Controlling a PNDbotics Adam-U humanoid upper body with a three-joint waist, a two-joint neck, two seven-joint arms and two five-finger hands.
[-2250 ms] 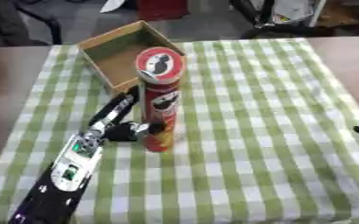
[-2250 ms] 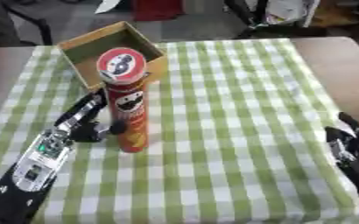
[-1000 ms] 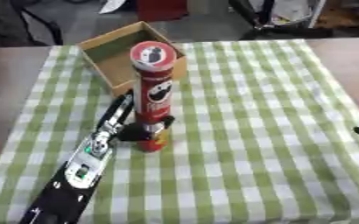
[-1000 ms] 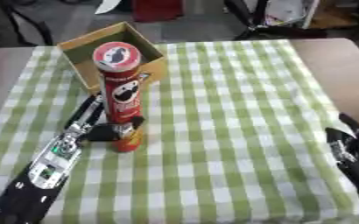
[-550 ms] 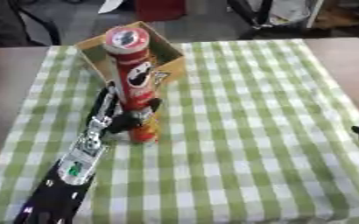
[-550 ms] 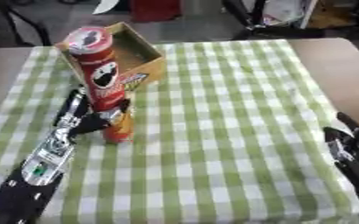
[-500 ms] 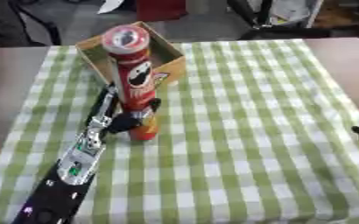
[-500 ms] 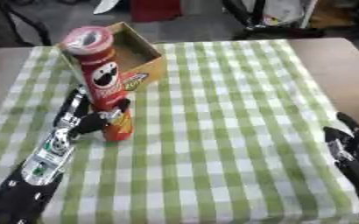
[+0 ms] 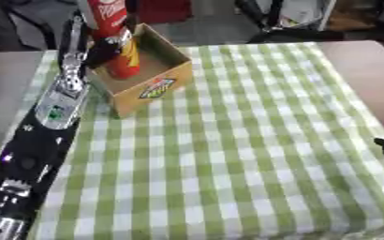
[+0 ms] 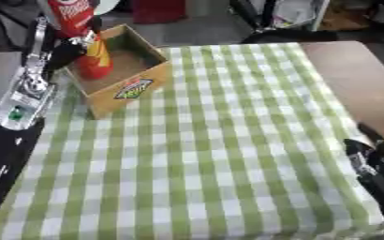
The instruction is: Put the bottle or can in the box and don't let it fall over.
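A tall red can is held in the air over the open cardboard box, at its left side; its top runs out of the view. My left hand is curled round the can's lower half, with the arm reaching in from the lower left. The can's base is clear of the box floor. My right hand lies at the table's right edge, far from the box, with its fingers straight and nothing in them.
A green and white checked cloth covers the table. The box sits at its far left corner. Bare brown tabletop shows on the right. Chairs and dark clutter stand beyond the far edge.
My left hand has lifted the can from the cloth in front of the box and carried it away from me, so the can now hangs over the box. My right hand has stayed put.
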